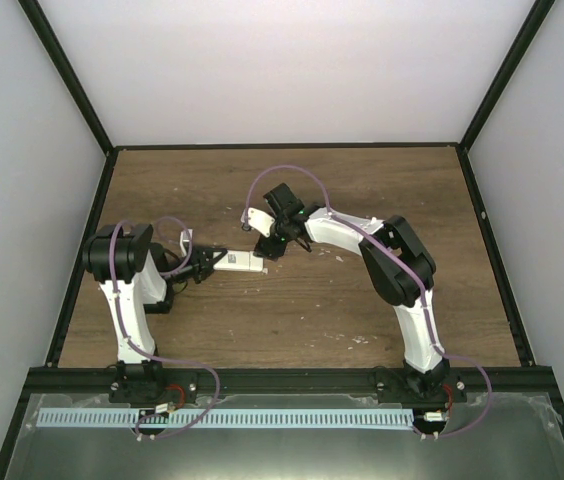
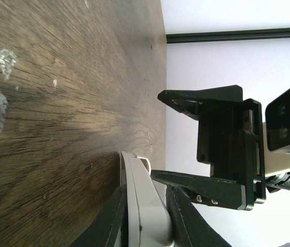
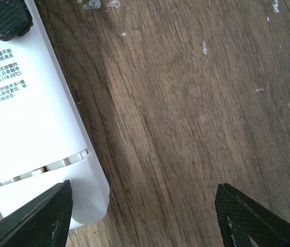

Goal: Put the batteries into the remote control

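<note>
White rectangular plastic remote control (image 1: 240,263) sits just toward 9 o'clock of the table's middle in the top view, long axis running 9 to 3. Right wrist view: plain back face up, block of small black print on it, slotted seam across near the 3 o'clock end. Left gripper (image 1: 205,264) is clenched on the remote's 9 o'clock end. One ribbed black pad (image 3: 3,18) lies on the upper face and the other finger is under it, so the bar is pinched through its thickness. Left wrist view shows the remote edge-on between those fingers, close to the wood; can't tell if the far end touches. Right gripper (image 3: 144,193) hangs at the remote's 3 o'clock end with jaws spread wide, grasping nothing. One fingertip is over the remote's end corner, the other over bare wood toward 12 o'clock of it, well apart. Dark brown wood-grain table (image 1: 362,200) has pale chipped specks (image 3: 204,47), plus a scuffed patch (image 1: 357,338) toward 5 o'clock near the right arm. Small white bit (image 1: 186,240) at 10 o'clock of the left gripper, by the purple cable; too small to tell what it is. White walls and black frame posts surround the table.
</note>
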`<state>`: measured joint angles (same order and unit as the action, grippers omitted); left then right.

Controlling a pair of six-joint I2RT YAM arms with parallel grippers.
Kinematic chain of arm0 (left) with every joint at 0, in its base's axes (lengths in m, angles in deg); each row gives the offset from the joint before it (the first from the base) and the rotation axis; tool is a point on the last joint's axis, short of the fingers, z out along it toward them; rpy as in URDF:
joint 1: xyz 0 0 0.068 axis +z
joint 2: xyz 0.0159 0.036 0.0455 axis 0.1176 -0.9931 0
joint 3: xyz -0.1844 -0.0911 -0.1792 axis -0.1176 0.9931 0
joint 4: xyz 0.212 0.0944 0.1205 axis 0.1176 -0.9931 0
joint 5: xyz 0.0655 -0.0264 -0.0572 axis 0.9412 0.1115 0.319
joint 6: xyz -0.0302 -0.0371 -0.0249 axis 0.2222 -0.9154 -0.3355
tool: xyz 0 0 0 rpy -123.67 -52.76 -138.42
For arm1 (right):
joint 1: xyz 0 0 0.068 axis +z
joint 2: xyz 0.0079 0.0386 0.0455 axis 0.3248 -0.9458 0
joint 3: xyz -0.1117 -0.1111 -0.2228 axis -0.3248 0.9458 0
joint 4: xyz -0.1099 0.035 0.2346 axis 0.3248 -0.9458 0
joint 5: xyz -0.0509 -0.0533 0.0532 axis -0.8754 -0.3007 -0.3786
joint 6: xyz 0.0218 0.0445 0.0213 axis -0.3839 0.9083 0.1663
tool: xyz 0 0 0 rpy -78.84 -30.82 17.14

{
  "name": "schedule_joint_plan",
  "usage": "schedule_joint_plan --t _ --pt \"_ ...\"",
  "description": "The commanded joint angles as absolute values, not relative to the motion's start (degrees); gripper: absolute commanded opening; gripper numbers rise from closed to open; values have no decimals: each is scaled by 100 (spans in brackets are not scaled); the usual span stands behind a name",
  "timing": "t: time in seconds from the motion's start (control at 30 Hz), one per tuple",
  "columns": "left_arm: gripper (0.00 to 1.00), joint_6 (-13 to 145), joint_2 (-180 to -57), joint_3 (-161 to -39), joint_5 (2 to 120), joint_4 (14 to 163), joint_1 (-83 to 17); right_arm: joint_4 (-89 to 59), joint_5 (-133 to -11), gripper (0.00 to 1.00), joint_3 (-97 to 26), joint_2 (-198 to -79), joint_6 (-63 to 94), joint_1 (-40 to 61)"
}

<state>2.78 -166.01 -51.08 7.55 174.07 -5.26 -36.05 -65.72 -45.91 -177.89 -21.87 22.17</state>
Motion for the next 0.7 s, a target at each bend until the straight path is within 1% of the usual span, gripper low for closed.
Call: schedule_joint_plan --t 0.0,0.27,0.67 --pt "0 662 -16528 -5056 496 17139 -640 -3847 -6800 73 -4472 -18046 -2196 2332" --pt "0 1567 -15905 -5193 711 15588 -898 -3829 -6829 73 -4340 -17998 -2207 2328" --pt "0 1863 -15655 -5125 797 15124 -913 -3740 -7073 73 -4044 -17906 -2323 2310"
